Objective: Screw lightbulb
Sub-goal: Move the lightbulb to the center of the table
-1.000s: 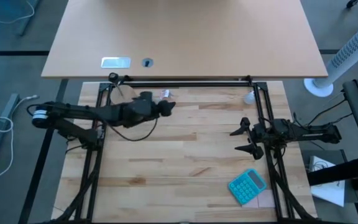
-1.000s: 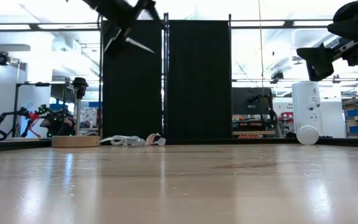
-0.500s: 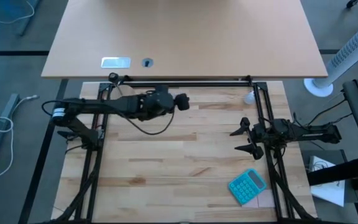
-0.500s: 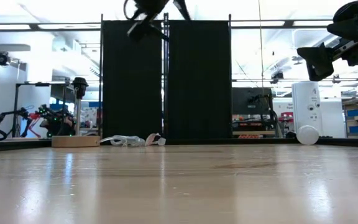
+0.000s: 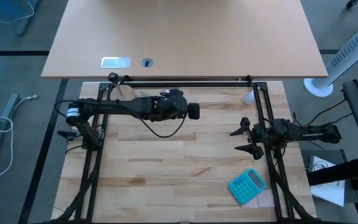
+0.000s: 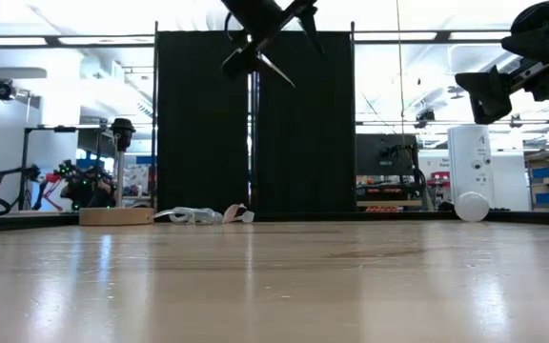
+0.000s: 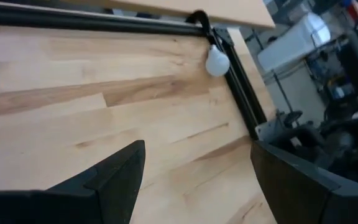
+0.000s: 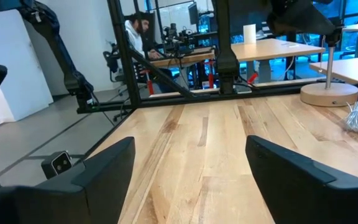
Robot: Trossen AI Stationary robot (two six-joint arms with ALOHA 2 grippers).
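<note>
- The bulb [image 5: 249,98] lies on the table [image 5: 185,162] at its far right corner, touching or nearly touching the black frame rail [image 7: 238,74]; in the left wrist view it shows as a white ball [image 7: 217,61] ahead of the fingers.
- The left hand [image 5: 193,111] hangs high over the table's far middle, released and empty, fingers spread wide, with the bulb well ahead of it toward the right.
- The right hand [image 5: 243,139] waits at the right edge, also spread and empty; the bulb sits beyond it toward the far rail.
- The step in hand looks like the reach for the bulb. To do it well, carry the left hand on until the bulb lies between the fingers, then descend.
- The rail crowds one side, so the fingers probably should straddle the bulb along the rail, not across it.
- Grip the round glass, leaving the neck free; which way the neck points I cannot tell from here.
- The socket disc [image 6: 115,216] sits far off on the opposite side.
</note>
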